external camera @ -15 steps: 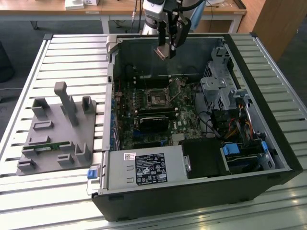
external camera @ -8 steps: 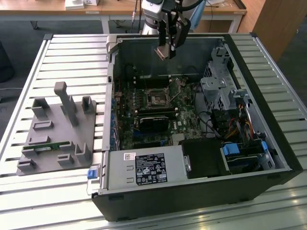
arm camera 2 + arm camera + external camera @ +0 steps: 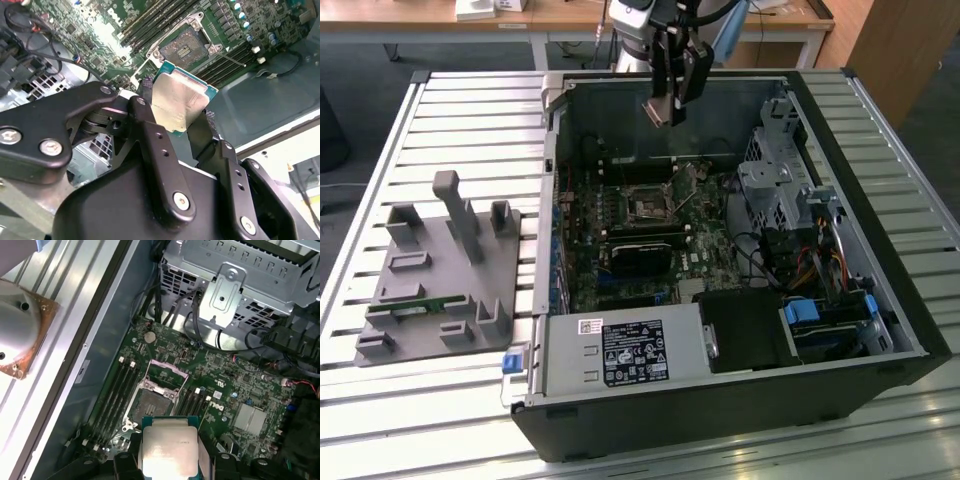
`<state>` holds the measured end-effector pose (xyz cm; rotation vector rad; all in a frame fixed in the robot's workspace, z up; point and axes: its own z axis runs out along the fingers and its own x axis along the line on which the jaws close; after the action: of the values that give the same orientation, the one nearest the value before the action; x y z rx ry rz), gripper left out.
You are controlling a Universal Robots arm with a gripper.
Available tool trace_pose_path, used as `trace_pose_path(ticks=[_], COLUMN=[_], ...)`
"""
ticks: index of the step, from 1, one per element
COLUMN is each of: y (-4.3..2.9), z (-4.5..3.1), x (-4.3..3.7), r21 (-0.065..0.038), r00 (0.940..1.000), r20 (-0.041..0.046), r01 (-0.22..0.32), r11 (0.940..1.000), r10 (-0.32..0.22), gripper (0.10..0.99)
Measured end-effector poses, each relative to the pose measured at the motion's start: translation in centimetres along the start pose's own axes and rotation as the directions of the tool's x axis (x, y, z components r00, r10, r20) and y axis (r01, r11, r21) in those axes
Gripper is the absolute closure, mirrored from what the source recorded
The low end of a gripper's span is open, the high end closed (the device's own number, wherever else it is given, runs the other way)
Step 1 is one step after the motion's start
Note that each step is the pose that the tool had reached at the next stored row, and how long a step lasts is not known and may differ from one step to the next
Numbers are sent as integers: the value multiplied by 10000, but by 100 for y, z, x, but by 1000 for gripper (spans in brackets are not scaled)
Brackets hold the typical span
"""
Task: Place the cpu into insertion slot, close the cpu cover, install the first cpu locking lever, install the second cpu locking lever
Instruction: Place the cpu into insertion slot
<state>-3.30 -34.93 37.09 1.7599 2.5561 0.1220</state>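
Note:
My gripper (image 3: 666, 108) hangs above the back of the open computer case (image 3: 880, 300), shut on the cpu (image 3: 661, 110). In both wrist views the cpu (image 3: 180, 102) (image 3: 167, 447) is a silver-topped square chip with a green edge, pinched between the two black fingers (image 3: 145, 117). The insertion slot (image 3: 645, 204) (image 3: 184, 47) (image 3: 149, 406) lies on the green motherboard well below the chip, dark and bare inside. The cpu cover (image 3: 167, 374) (image 3: 688, 178) stands raised at one edge of the socket.
A silver drive cage (image 3: 775, 178) with cables rises on the exterior view's right of the socket. A black card (image 3: 642, 252) and the power supply (image 3: 620, 352) lie nearer the front. A grey fixture plate (image 3: 440, 270) sits outside the case on the slatted table.

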Motion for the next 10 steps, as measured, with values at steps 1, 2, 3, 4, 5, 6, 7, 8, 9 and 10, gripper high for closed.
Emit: trace_pose_path(ticks=[1,2,3,4,5,6,7,8,9,10], y=[-1,-1,-1,-1,-2,-2,-3,-4,-4,-4], z=[4,8,12,16,20,24,27,31,35,40], x=[0,0,0,0,0,0,0,0,0,0], r21=[-3,-5,-8,-10,-13,-16,-20,-23,-28,-31], r00=[9999,9995,9989,9980,9970,9957,9943,9925,9906,9885], r20=[14,27,41,55,68,80,92,105,117,129], r01=[-156,-312,-468,-626,-774,-921,-1064,-1221,-1365,-1504], r11=[9999,9995,9989,9980,9970,9957,9943,9925,9906,9886], r10=[156,312,468,626,775,921,1064,1221,1365,1504], gripper=[557,557,557,557,557,557,557,557,557,557])
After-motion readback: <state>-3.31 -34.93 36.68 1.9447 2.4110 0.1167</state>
